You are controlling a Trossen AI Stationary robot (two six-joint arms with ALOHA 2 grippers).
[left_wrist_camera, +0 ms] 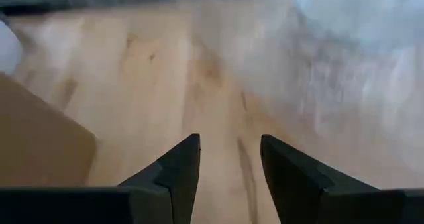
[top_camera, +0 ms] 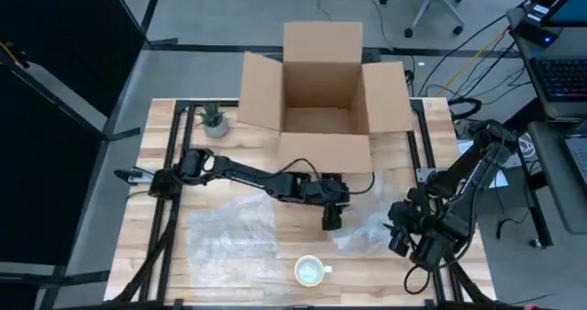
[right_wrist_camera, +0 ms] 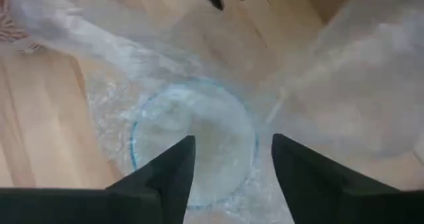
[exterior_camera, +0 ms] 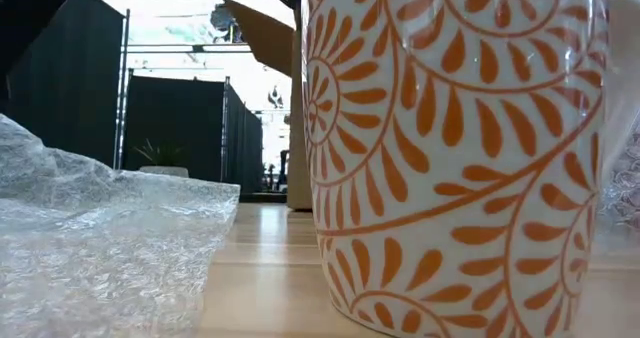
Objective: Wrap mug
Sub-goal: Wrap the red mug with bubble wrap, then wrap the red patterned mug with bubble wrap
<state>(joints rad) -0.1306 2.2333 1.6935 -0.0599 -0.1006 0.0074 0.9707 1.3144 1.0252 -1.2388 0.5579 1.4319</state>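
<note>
Centrally, the left gripper (top_camera: 331,221) hovers with fingers spread over bare table (top_camera: 275,278) between bubble wrap (top_camera: 229,232) and mug (top_camera: 311,271).

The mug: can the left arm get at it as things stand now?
Probably yes. The mug stands upright on bare table just ahead of the left hand, whose fingers are open and empty; nothing lies between them, and the bubble wrap is beside.

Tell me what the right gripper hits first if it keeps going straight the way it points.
Probably the clear round glass object with a bluish rim swathed in crinkled transparent bubble wrap; it lies directly ahead of the open right gripper. Depth is unclear, so the wrap itself may touch first.
</note>
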